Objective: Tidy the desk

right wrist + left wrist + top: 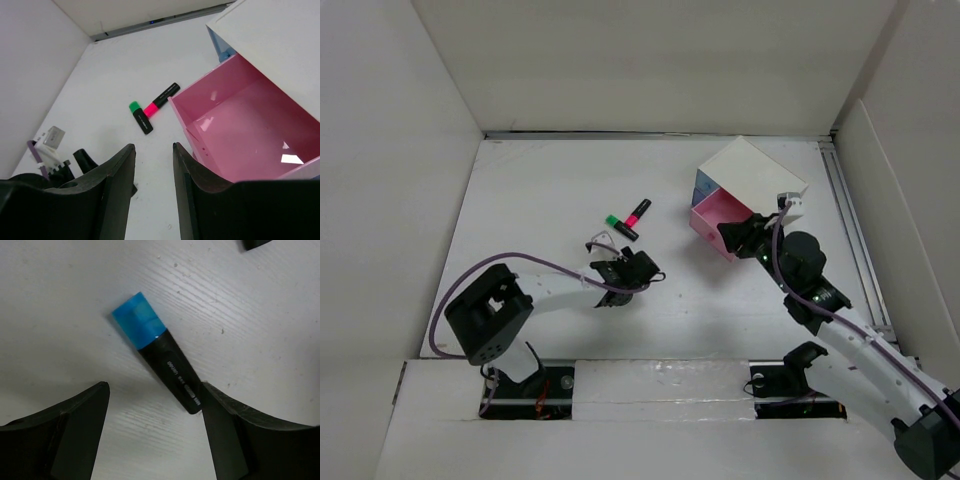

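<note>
Left gripper (154, 402), fingers spread, hovers over the blue highlighter (155, 360) lying flat on the desk (540, 190), near-centre. Pick step, not yet grasped. Next: lower, close across the barrel. Right gripper (154, 170), narrowly parted and empty, faces the open pink drawer (250, 130), right. Green highlighter (620, 226) and pink highlighter (639, 212) lie farther, centre.

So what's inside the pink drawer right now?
Nothing visible: the pink drawer shows only bare glossy floor. Its rear runs under the white box, and the right gripper covers the near corner.
</note>
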`<state>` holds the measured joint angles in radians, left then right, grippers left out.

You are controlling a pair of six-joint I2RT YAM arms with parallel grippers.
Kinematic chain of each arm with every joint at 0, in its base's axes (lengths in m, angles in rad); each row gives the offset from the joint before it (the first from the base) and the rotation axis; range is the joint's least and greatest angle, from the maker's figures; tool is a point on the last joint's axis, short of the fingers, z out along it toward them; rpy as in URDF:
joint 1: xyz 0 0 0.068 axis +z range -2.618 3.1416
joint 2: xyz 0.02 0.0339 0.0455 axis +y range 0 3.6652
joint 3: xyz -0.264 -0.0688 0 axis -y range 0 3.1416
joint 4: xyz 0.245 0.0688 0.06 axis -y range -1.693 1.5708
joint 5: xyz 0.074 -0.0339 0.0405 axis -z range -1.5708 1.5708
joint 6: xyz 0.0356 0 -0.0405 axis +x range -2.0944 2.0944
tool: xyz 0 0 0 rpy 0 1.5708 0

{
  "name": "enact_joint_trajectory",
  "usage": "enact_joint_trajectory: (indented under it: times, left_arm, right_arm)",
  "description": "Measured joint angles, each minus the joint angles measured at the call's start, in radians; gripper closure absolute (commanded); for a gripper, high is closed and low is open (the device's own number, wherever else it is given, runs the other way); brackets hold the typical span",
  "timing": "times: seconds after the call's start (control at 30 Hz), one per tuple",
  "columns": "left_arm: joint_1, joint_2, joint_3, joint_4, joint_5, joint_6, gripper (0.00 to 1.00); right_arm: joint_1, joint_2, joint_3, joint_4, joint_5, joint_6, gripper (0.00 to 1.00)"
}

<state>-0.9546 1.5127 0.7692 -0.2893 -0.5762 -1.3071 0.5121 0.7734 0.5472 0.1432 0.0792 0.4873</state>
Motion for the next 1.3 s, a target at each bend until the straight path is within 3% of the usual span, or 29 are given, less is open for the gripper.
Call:
enact_joint_trajectory:
  times: [0.13,0.3,0.57,0.67,0.73,0.97,1.1,1.2,1.23,1.3]
  left_arm:
    - [-0.001,0.088,0.091,-0.030,-0.010,-0.023,0.36]
    - [-0.001,0.193,0.200,-0.074,-0.033,-0.033,0.50]
    - [0.023,0.210,0.208,-0.079,-0.045,-0.015,0.61]
    - [0.039,0.210,0.201,-0.068,-0.052,0.006,0.61]
    - [0.042,0.210,0.199,-0.066,-0.055,0.021,0.52]
    - [0.043,0.214,0.196,-0.059,-0.069,0.094,0.56]
    - [0.044,0.221,0.194,-0.048,-0.076,0.142,0.81]
    - [0.048,0.225,0.194,-0.030,-0.079,0.162,0.90]
    - [0.049,0.225,0.194,-0.025,-0.079,0.170,1.00]
    - [0.049,0.225,0.194,-0.024,-0.079,0.174,1.00]
  right_arm:
    - [0.001,-0.016,0.000,0.000,-0.013,0.000,0.58]
    - [0.008,-0.031,0.000,0.000,-0.013,0.000,0.58]
    - [0.015,-0.036,0.000,0.000,-0.008,-0.001,0.58]
    - [0.015,-0.045,0.000,-0.001,0.002,-0.001,0.58]
    - [0.015,-0.055,0.000,-0.001,0.008,-0.001,0.58]
    - [0.015,-0.053,0.000,-0.001,0.019,-0.001,0.58]
    - [0.015,-0.045,0.000,-0.002,0.025,-0.002,0.58]
    - [0.015,-0.051,0.000,-0.002,0.035,-0.002,0.58]
    - [0.015,-0.055,0.000,-0.002,0.040,-0.002,0.58]
    - [0.015,-0.063,0.000,-0.002,0.047,-0.005,0.58]
